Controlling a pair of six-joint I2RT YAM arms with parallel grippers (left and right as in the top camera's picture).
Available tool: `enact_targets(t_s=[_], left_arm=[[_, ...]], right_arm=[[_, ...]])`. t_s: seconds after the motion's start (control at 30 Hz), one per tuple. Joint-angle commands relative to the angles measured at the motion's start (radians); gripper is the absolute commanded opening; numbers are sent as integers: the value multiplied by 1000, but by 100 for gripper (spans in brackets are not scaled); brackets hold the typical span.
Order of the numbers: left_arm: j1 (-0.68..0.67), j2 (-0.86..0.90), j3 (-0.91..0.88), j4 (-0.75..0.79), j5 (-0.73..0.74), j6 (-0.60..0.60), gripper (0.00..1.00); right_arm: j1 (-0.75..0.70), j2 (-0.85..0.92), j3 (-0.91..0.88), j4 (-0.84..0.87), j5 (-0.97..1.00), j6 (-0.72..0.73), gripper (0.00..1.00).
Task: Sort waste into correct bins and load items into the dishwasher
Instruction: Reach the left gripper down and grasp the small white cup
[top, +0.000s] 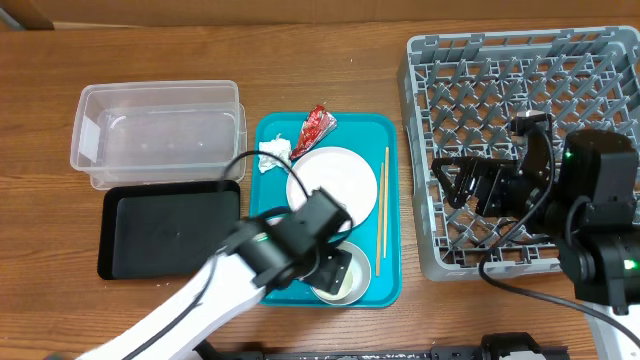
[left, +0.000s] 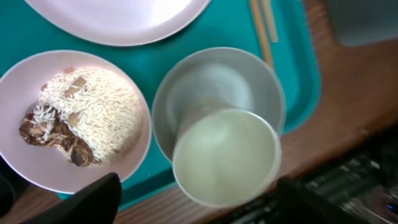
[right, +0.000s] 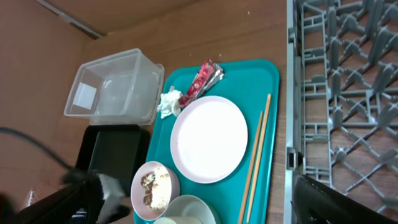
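Teal tray (top: 345, 128): chopsticks (top: 382, 205) along long side, beside plate (top: 330, 180).

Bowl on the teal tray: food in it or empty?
Not empty. Left wrist view shows the bowl holding white rice grains and brown scraps; part of its inside is bare.

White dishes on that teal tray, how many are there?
3: a plate in the tray's middle, a bowl of rice at its near edge, a cup beside it.
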Motion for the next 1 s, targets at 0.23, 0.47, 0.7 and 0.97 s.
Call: enact_targets(t_s=[0.23,0.47,0.7,0.97], left_arm=[[-14,180,16,40,-86,-45,53],[-14,191,14,75,-65,-44,50],[-14,239,-10,75,-32,-45,31],[2,232,42,47,11,-44,4]], right_arm=[[-2,-6,24,-24,-6,12,100],[-2,-6,24,-24,-6,12,100],[-2,-6,24,-25,-6,12,100],[-2,-6,24,-25,-6,11,100]])
